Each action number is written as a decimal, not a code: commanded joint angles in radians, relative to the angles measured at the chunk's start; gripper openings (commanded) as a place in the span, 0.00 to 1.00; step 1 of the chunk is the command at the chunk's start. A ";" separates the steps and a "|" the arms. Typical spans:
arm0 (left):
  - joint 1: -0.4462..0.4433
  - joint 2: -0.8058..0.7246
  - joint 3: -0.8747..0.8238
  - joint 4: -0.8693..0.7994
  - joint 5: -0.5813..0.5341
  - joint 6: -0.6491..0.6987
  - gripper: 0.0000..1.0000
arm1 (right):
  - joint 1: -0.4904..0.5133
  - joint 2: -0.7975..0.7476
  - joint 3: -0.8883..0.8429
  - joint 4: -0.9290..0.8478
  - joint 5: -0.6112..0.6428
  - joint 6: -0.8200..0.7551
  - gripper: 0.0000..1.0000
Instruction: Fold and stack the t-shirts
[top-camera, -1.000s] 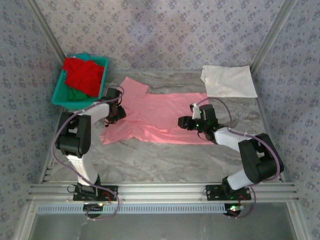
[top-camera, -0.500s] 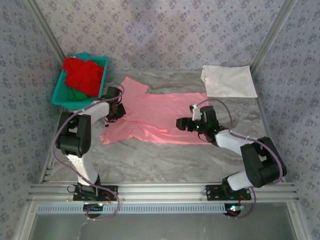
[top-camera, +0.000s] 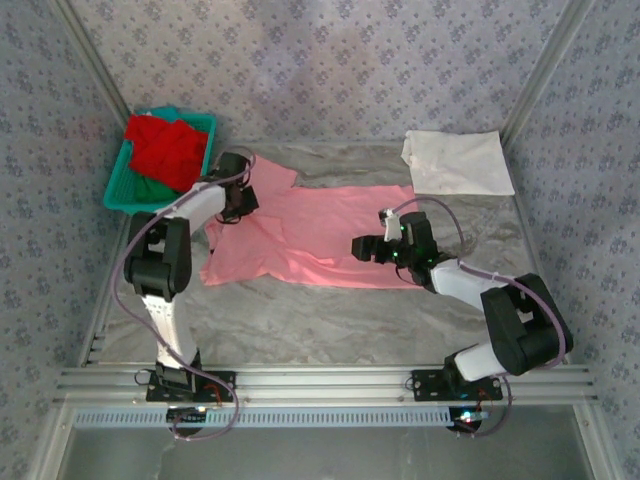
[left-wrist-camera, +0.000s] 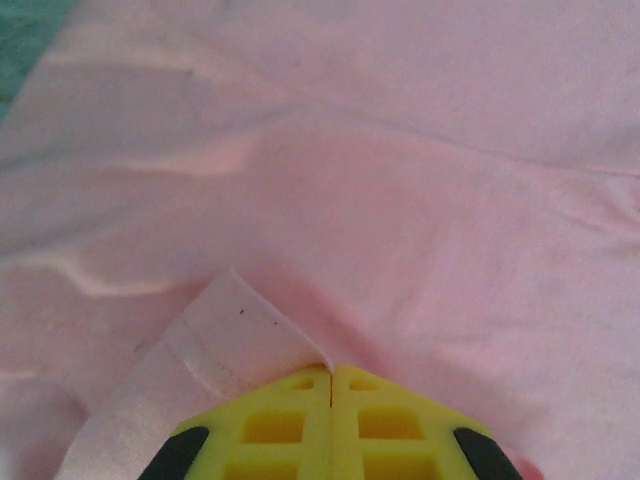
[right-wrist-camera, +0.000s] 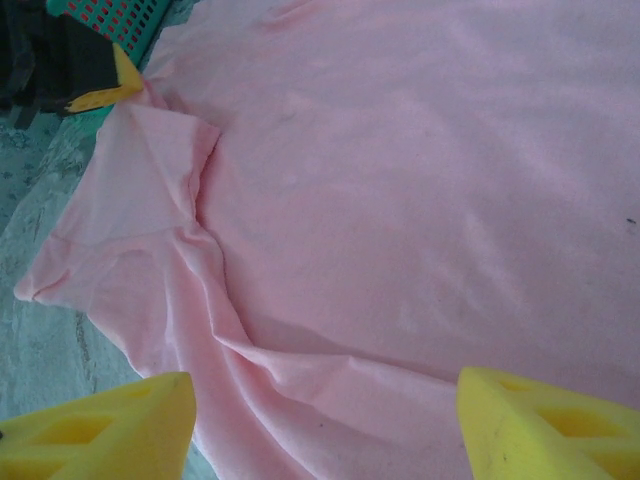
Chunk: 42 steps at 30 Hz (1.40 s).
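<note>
step: I'm working on the first fold of the pink shirt (top-camera: 320, 235), which is lying spread out across the middle of the table (top-camera: 330, 320) and already partly folded over on its near side
left gripper (left-wrist-camera: 331, 375): I'm holding it with the jaws pressed fully together on a turned-up edge of the pink shirt, at the shirt's left end just beside the basket (top-camera: 208, 122)
right gripper (right-wrist-camera: 320, 430): I'm hovering it low over the right part of the pink shirt, jaws standing wide apart and gripping nothing
next move: I'm judging that the right gripper needs to come down and pinch the cloth edge on its own side, so both ends can lift together and carry across into a clean fold; lifting the left end alone is likely to bunch the cloth
white shirt (top-camera: 458, 162): lying flat at the far right corner of the table, apart from the pink one; I'm reading it as the start of the stack
basket contents: the teal basket is sitting at the far left, holding a crumpled red shirt (top-camera: 165, 145) on top and a green shirt (top-camera: 150, 190) peeking out below it at the near end
left to do: I'm counting the pink, red and green shirts as not fully folded
</note>
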 joint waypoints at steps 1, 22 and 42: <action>-0.014 0.055 0.106 -0.083 0.012 0.045 0.10 | 0.007 -0.025 0.001 -0.006 0.007 -0.022 0.72; -0.002 -0.509 -0.575 0.001 0.035 -0.045 0.37 | -0.034 -0.300 0.018 -0.586 0.275 0.093 0.08; 0.185 -0.507 -0.764 0.009 0.159 -0.091 0.15 | -0.226 0.072 0.092 -0.684 0.209 0.146 0.00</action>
